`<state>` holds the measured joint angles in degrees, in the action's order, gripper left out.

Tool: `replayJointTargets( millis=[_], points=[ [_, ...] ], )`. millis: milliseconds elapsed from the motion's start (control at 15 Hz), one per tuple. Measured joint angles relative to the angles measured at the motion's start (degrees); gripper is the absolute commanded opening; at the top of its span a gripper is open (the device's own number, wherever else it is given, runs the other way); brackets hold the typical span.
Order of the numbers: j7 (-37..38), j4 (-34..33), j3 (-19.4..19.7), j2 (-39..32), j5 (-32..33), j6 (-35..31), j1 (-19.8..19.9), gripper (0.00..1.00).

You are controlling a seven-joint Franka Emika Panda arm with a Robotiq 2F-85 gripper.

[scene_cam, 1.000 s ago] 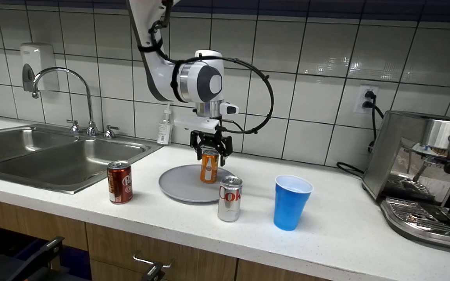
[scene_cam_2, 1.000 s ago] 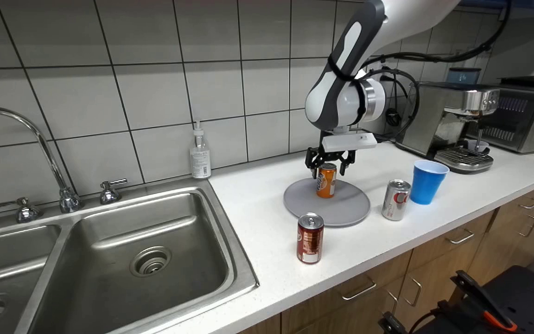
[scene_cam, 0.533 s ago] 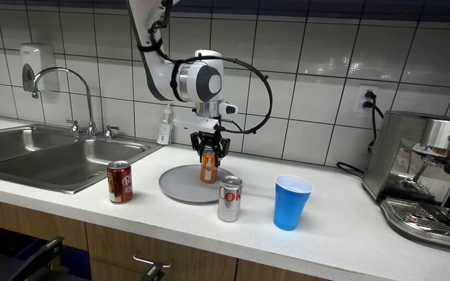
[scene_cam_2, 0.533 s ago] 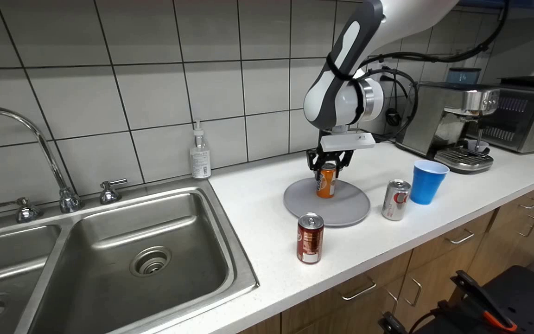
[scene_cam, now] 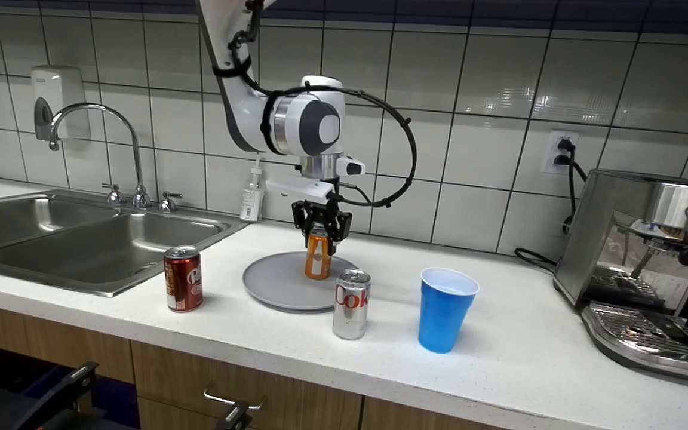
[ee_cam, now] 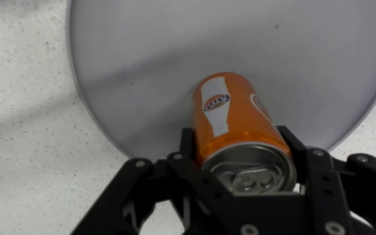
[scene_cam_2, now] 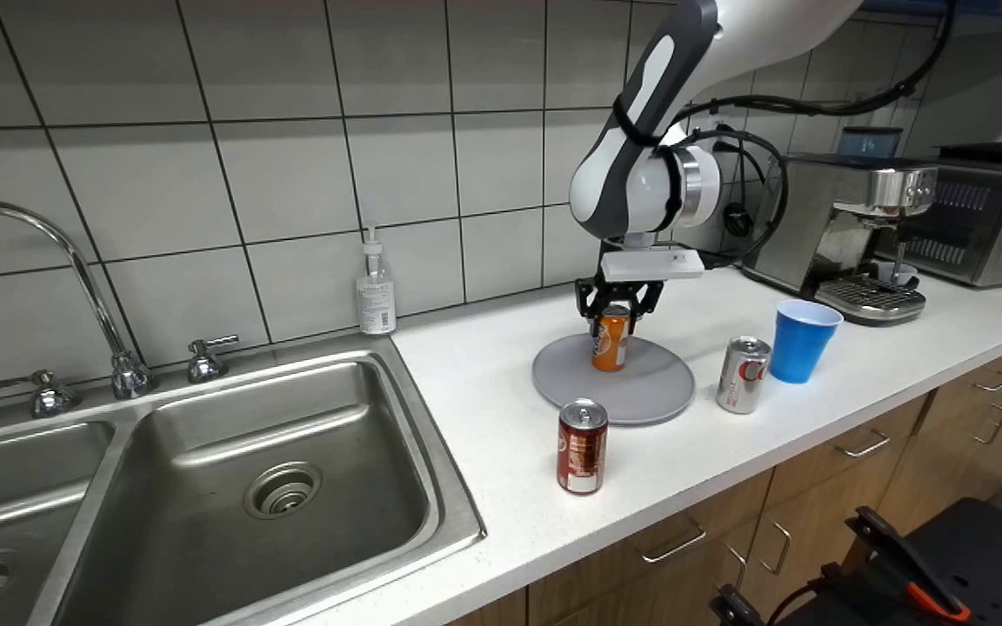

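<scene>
My gripper point(ee_cam: 237, 137) is shut on an orange soda can point(ee_cam: 237, 107), with one black finger against each side near its silver top. The can stands roughly upright on, or just above, a round grey plate point(ee_cam: 135, 62); I cannot tell whether its base touches. In both exterior views the gripper point(scene_cam: 320, 243) points straight down over the orange can point(scene_cam: 318, 263) and the plate point(scene_cam: 275, 280). A silver Coke can point(scene_cam: 351, 307) stands beside the plate, partly in front of it. A red Dr Pepper can point(scene_cam: 183, 280) stands on the plate's sink side.
A blue plastic cup point(scene_cam: 445, 313) stands beyond the silver can. A metal sink point(scene_cam_2: 275, 452) with a faucet point(scene_cam: 132, 140) is on one side, an espresso machine point(scene_cam: 648, 269) on the other. A soap bottle point(scene_cam_2: 376, 291) stands by the tiled wall.
The fingers have closed from apart onto the orange can. The can and gripper have shifted very slightly since half a second ago. The other cans, cup and plate have not moved.
</scene>
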<state>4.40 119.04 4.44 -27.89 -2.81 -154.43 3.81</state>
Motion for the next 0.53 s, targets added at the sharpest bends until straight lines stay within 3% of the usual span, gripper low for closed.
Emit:
replayJointTargets(
  millis=[533],
  points=[
    [-1.3,-0.8,-0.8,0.5,-2.5,0.0,2.0,0.38]
  ],
)
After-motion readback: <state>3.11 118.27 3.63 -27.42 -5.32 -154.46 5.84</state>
